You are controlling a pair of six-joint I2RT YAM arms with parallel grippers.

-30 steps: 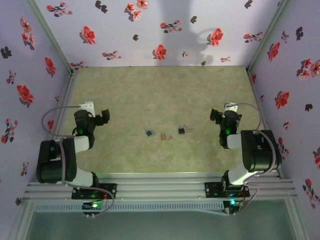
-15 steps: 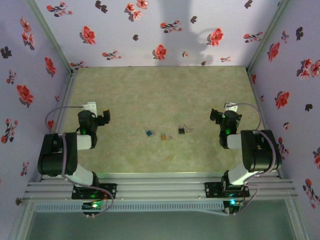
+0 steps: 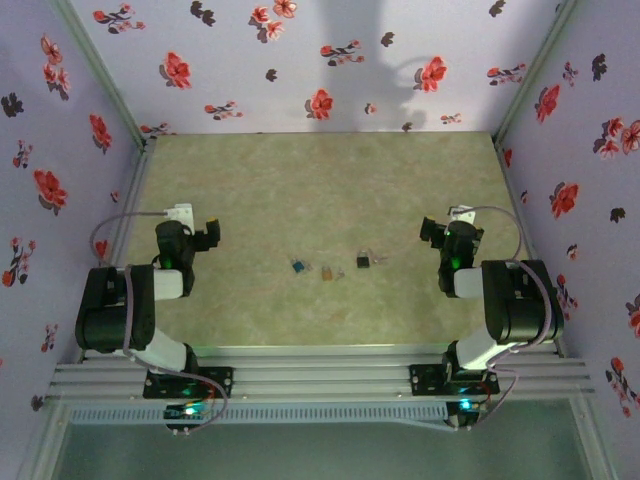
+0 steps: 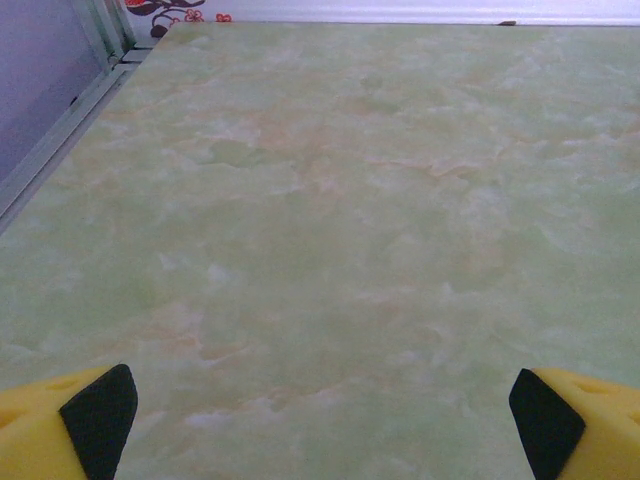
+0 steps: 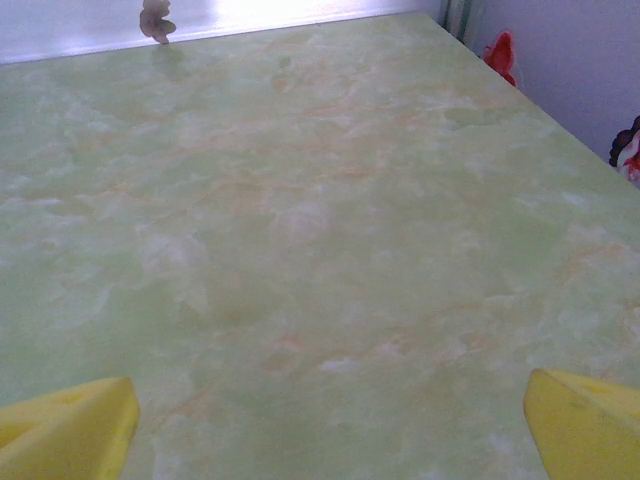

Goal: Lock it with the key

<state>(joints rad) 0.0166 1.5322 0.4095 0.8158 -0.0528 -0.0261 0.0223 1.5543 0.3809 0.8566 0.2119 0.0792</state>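
the left arm (image 3: 115, 318) has shifted a little over the last second: in the overhead view its elbow and wrist slid slightly rightward and upward in the frame, then settled, with nothing different over the final half second. the right arm (image 3: 515, 300) has not moved at all. the left tool (image 3: 207, 231) sits at the left-centre of that frame and the right tool (image 3: 431, 232) at the right-centre, both well apart from the task's things. in the left wrist view the yellow fingers with black pads (image 4: 100, 415) sit at the bottom corners, spread wide with nothing but the bare pale-green marbled worktop (image 4: 330, 200) between them, so that tool is released and empty. the right wrist view shows the same wide spread of plain yellow fingers (image 5: 70, 430), also released. the small black padlock (image 3: 363, 260) lies on the worktop just right of the overhead frame's centre, with what i take for a thin silvery key (image 3: 379, 259) just beside it on its right. a small blue-headed item (image 3: 297, 267) and a small orange-brown item (image 3: 327, 272) lie near, to its left; all are too small to tell more. judged from this, the task has hardly begun: the shift reads as the left arm settling into a start pose, and lock and key lie untouched.
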